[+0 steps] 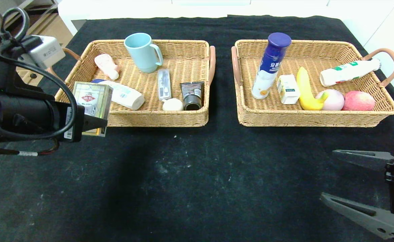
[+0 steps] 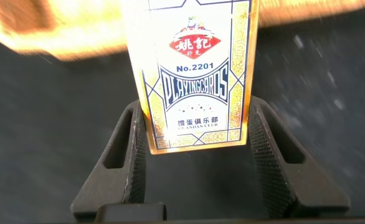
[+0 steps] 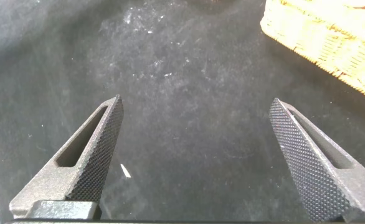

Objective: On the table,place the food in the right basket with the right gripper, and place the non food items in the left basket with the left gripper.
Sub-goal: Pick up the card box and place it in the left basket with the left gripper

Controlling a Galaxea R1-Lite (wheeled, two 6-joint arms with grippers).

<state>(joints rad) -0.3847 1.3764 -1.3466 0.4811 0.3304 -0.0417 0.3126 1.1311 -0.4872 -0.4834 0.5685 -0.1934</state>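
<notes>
Two baskets sit mid-frame. My left gripper (image 2: pixel 198 155) grasps the card box (image 1: pixel 92 104) at left, over the left basket (image 1: pixel 183 117)'s near corner. My right gripper (image 1: pixel 348 178) hangs released, lower right.

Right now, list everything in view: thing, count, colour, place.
table cloth: 1, black, under everything
left basket: 1, wicker
right basket: 1, wicker
mug: 1, light blue, left basket, back
pink bottle: 1, left basket
white tube: 1, left basket, front
clear packet: 1, left basket
round white item: 1, left basket
black tube: 1, left basket
tall bottle: 1, blue-capped, upright, right basket
small carton: 1, white, right basket
banana: 1, yellow, right basket
white bottle: 1, lying, right basket
round fruits: 2, pinkish, right basket
playing cards box: 1, gold-edged, over left basket's front corner
left gripper: jaws closed on the box
right gripper: jaws open, above bare cloth
</notes>
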